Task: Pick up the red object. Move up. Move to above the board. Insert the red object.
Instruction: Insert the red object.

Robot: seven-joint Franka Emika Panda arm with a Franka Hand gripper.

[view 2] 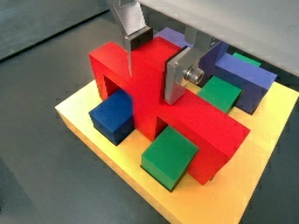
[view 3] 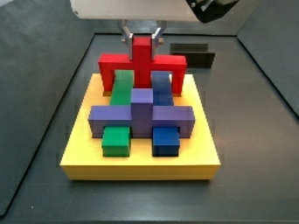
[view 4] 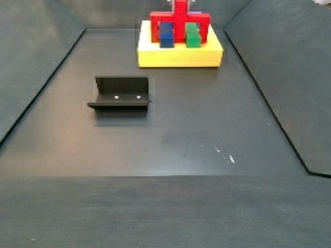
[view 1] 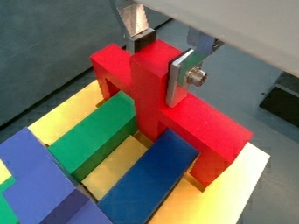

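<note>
Pinching red object centre post, gripper holds it upright, legs on board

Red object bright red; board yellow; silver-fingered gripper above board; fixture black.

1. The red object, a wide bar with two legs and a centre post, is being held upright by the gripper, its legs reaching down onto the board.
2. The board, a flat yellow slab, is lying level beneath it.
</note>
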